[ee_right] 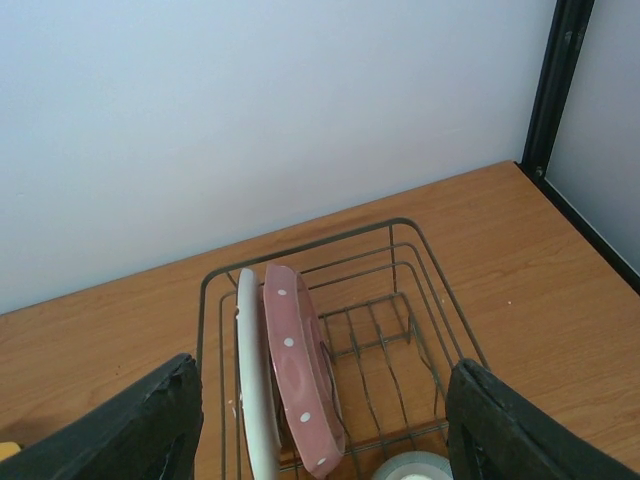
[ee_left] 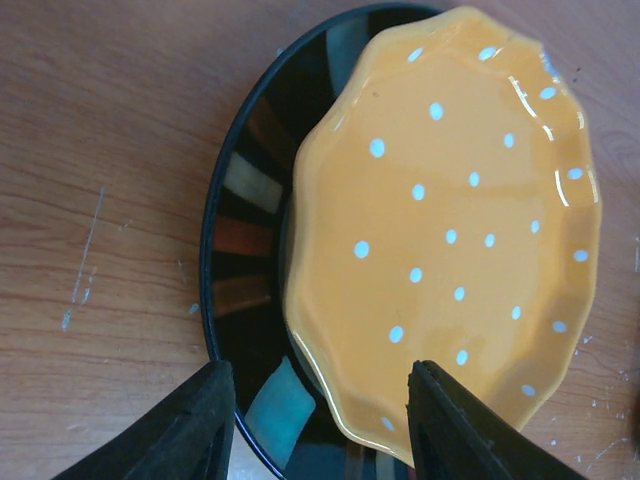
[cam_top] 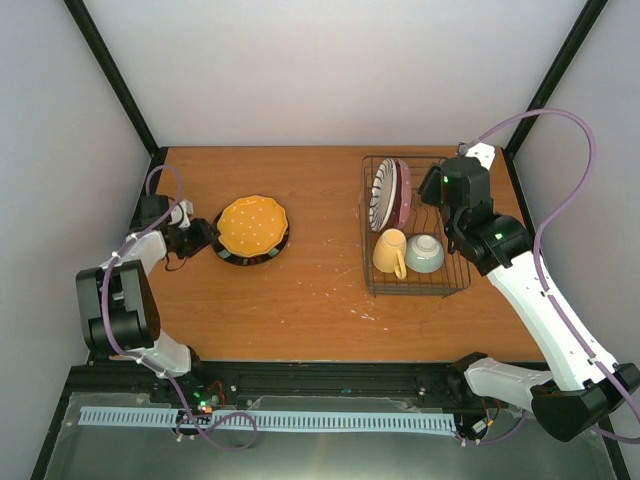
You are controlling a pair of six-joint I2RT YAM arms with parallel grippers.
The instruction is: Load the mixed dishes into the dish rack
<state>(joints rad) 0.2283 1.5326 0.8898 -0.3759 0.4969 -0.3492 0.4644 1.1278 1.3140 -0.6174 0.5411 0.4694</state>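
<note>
- The left gripper (ee_left: 320, 435) is partly open. Its black fingers (ee_left: 190, 430) sit either side of the rim of a two-plate stack, and I cannot tell whether they touch it.
- The stack lies flat on the brown wooden table (cam_top: 310, 300), well left of the dark wire dish rack (cam_top: 366, 275). A round orange plate with white dots (ee_left: 450, 220) rests on a round dark brown-black plate (ee_left: 240, 250), off centre, so part of the dark rim shows.
- The left gripper is at the side of the stack farthest from the rack.
- The right gripper (cam_top: 432, 186) is released, with its jaws wide and nothing between them. It is above the rack's far right part.
- The rack's long axis runs away from the arm bases.
- In the rack's far half, a round white plate with black radial stripes (cam_top: 384, 195) and a round pink plate (cam_top: 403, 190) stand on edge, just beside each other. Their edges lie along the long axis, and the striped one is on the left.
- In the rack's near half sits a yellow mug (cam_top: 390, 252), its handle toward the near end. A small mint-green bowl (cam_top: 425, 253) is just right of it.
</note>
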